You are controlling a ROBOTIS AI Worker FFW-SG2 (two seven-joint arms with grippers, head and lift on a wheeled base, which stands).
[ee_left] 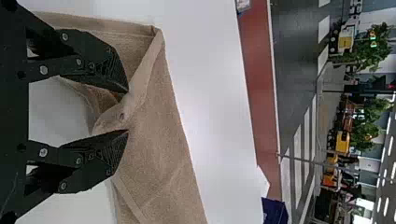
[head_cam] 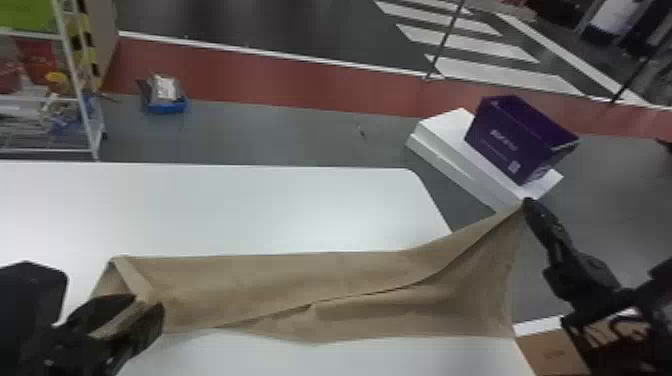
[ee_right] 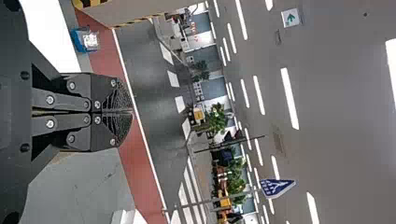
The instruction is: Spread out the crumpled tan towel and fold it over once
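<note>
The tan towel (head_cam: 280,280) stretches as a long, partly doubled band across the white table, a crease running along it. Its far right corner is lifted past the table's right edge, pinched by my right gripper (head_cam: 527,202). In the right wrist view that gripper (ee_right: 132,112) has its two fingers pressed together. At the towel's left end stands my left gripper (head_cam: 148,303), open around a raised fold. The left wrist view has the gripper's (ee_left: 127,112) fingertips apart, with a folded-over edge of the towel (ee_left: 161,140) between and just beyond them.
Bare white table (head_cam: 250,205) lies behind the towel. Beyond its right edge a purple box (head_cam: 515,140) sits on white boxes (head_cam: 445,125) on the floor. A cardboard box (head_cam: 552,352) is at the lower right, a wire shelf (head_cam: 82,100) at the far left.
</note>
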